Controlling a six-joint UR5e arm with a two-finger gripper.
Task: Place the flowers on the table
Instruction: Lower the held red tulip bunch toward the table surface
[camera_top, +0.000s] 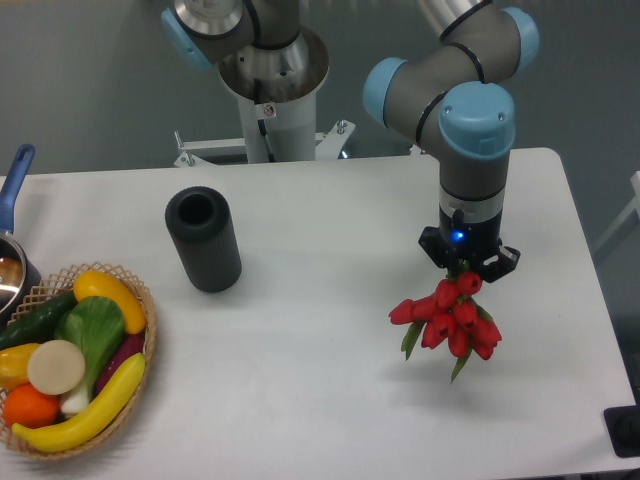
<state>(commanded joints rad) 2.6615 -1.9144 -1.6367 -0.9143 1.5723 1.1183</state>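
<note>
— One bunch, the flowers (452, 318), where?
— Hanging blooms-down from the gripper (466, 268), fingers clamped on the stems, above the table (330, 330), right of the cylinder (203, 239).

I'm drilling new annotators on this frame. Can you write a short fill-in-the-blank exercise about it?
1. The gripper holds the flowers, whose blooms are ____ in colour.
2. The black cylinder stands on the ____.
3. The toy fruit and vegetables lie in a wicker ____.
4. The flowers hang with their blooms pointing ____.

Missing words: red; table; basket; down
</note>
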